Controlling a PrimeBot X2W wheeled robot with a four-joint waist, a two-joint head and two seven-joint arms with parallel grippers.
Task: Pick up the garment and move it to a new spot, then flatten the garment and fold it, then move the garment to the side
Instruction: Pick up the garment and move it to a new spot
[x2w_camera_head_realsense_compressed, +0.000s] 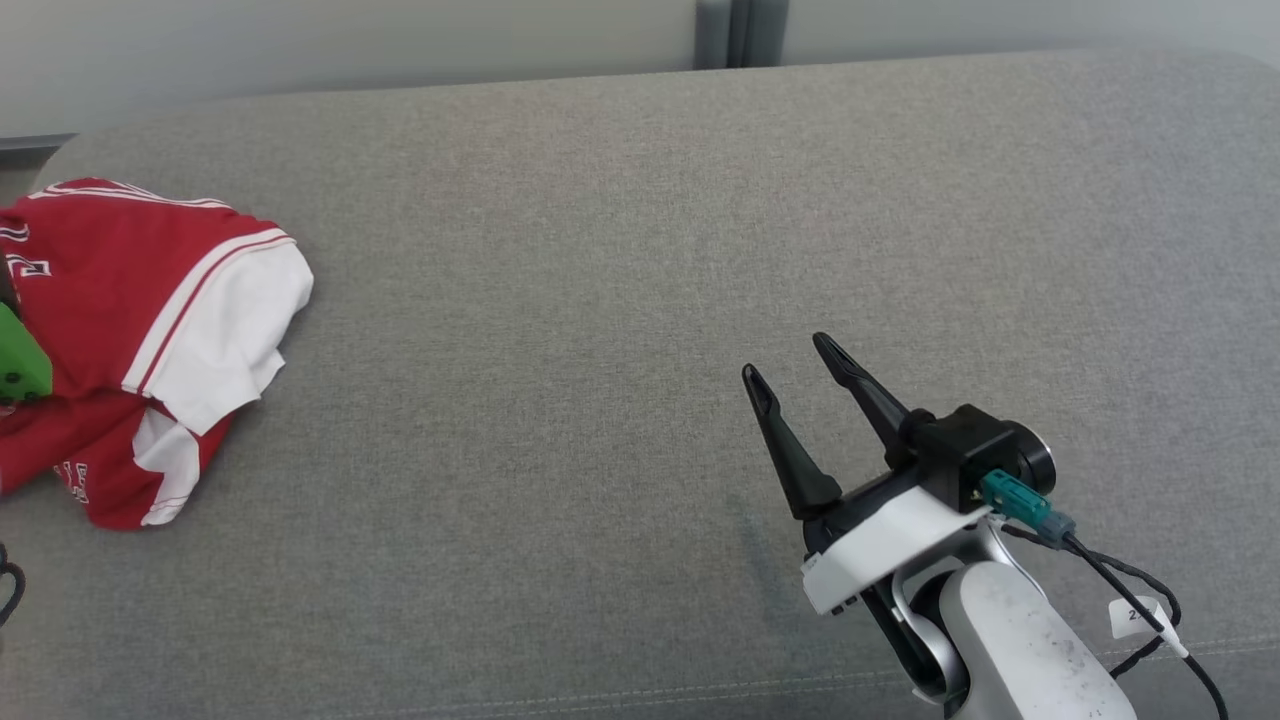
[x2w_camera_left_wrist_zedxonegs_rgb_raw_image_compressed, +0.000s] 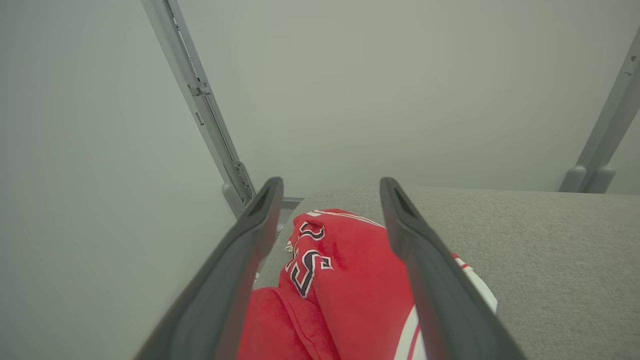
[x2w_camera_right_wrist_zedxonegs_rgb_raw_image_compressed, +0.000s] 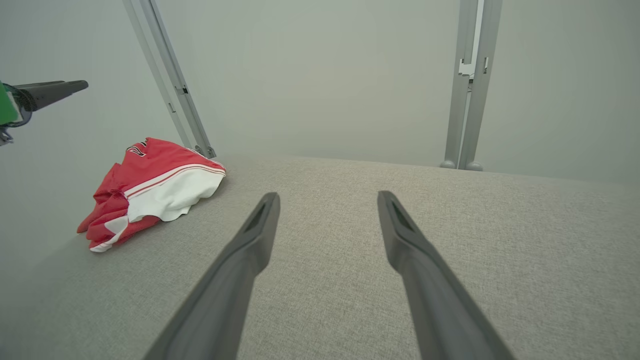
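Grey woven fabric covers the wide padded surface (x2w_camera_head_realsense_compressed: 640, 200), stretching right across the head view. Over at its left end sits the garment (x2w_camera_head_realsense_compressed: 130, 300), red with white sleeves and striped trim. It's bunched in a heap and cut off by the frame edge there.

Right gripper (x2w_camera_head_realsense_compressed: 786, 356) hovers low over bare fabric, well apart from the garment, its two dark fingers spread wide with nothing between them. Left gripper (x2w_camera_left_wrist_zedxonegs_rgb_raw_image_compressed: 331, 182) has its fingers just as wide and empty, the garment lying below them in its own wrist view. From the right wrist view it hangs clear above the heap, not touching.

Dark numerals outlined in white show on the red cloth, creased and unreadable. A green block (x2w_camera_head_realsense_compressed: 18, 365) at the head view's left edge hides part of the garment. Smallest of all, a teal connector (x2w_camera_head_realsense_compressed: 1015, 498) on the right wrist.
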